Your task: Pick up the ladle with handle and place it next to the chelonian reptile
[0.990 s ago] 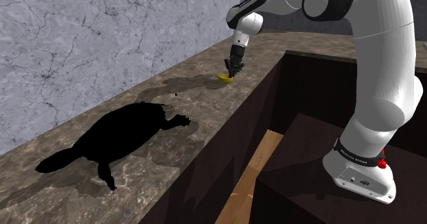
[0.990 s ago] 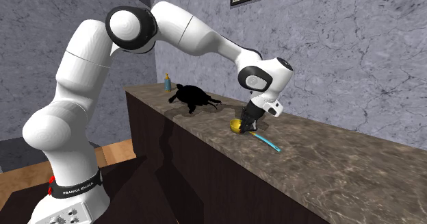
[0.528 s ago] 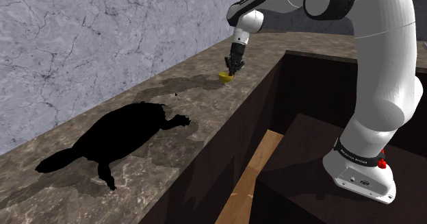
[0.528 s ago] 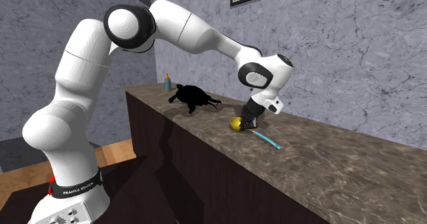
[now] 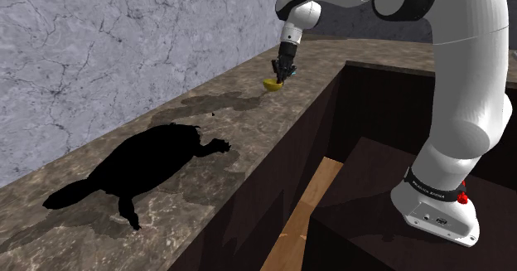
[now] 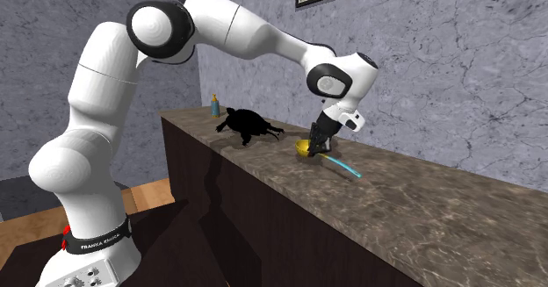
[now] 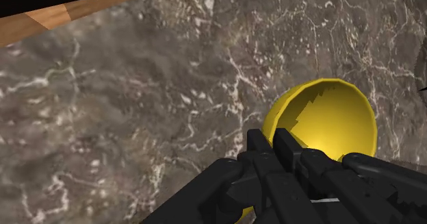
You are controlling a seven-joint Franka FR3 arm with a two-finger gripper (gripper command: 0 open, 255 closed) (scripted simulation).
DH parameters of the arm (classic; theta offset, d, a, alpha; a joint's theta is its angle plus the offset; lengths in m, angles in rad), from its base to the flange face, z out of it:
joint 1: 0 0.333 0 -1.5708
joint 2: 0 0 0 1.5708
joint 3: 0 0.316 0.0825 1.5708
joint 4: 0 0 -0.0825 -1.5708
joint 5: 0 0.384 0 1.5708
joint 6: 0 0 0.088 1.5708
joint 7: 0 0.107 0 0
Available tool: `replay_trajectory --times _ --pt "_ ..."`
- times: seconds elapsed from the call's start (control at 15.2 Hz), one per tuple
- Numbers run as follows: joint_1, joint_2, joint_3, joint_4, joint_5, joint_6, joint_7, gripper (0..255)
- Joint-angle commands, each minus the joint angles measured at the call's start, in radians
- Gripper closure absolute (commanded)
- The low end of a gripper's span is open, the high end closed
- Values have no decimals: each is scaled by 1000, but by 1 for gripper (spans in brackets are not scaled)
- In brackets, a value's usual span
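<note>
Gripper (image 5: 281, 75) clamped on ladle (image 6: 305, 147) where yellow bowl (image 7: 321, 120) meets stem, so cyan handle (image 6: 344, 167) trails free; bowl seemingly just clear of countertop (image 5: 248, 128); black turtle (image 5: 153, 168) well apart; carry pending.

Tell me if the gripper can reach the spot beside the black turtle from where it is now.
Probably yes. The gripper, shut on the yellow-bowled ladle with a teal handle, hangs above the brown veined counter, and nothing stands on the stretch between it and the black turtle.
</note>
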Motion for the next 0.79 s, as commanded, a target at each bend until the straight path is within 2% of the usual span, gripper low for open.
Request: replay_trajectory --times 0.0,0.73 --pt "-2 -8 -1 14 -3 -21 9 255" --pt "-10 -37 -4 116 -13 -138 64 255"
